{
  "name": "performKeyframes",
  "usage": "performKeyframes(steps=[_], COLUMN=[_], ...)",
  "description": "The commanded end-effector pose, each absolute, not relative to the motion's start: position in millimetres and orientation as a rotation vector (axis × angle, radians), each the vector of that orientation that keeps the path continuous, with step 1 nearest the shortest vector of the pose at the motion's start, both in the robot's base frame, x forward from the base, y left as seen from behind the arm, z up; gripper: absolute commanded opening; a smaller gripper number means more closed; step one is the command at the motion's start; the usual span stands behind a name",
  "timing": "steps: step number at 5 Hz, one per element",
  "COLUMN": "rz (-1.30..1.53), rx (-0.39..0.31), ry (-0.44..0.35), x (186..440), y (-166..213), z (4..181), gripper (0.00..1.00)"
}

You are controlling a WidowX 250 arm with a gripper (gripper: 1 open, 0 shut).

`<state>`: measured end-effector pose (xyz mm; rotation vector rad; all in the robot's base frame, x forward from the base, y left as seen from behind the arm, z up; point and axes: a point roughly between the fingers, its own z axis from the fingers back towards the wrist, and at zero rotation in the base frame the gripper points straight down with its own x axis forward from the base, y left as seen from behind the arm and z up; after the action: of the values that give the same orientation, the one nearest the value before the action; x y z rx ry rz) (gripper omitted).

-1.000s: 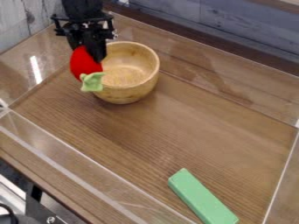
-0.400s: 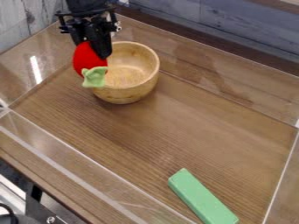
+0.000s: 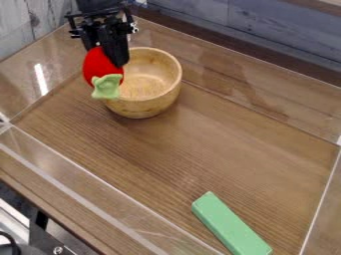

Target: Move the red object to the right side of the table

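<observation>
The red object (image 3: pixel 96 67), a small egg shape with a pale green leafy tip (image 3: pixel 106 89), hangs at the upper left of the table (image 3: pixel 200 149), just left of a wooden bowl. My black gripper (image 3: pixel 104 52) comes down from the top edge and is shut on the red object's upper part, leaf tip pointing down and right toward the bowl's rim. The object is lifted off the tabletop.
The wooden bowl (image 3: pixel 147 85) stands right beside the held object. A flat green rectangular block (image 3: pixel 229 225) lies near the front right. Low clear acrylic walls (image 3: pixel 27 75) edge the table on all sides.
The gripper has lifted the red object slightly and shifted it a little to the right, toward the bowl. The bowl and the green block have not moved.
</observation>
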<state>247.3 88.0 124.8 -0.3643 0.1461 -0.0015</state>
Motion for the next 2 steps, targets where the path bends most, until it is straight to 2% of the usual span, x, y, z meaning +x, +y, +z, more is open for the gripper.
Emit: performKeyframes(steps=[1,2], rz=[-0.036,-0.055], rx=[-0.341,-0.359], ry=[0.070,0.082], x=[251.6,249.8], y=[90.4,89.2], z=[151.0,152.9], gripper=[0.00,0.00])
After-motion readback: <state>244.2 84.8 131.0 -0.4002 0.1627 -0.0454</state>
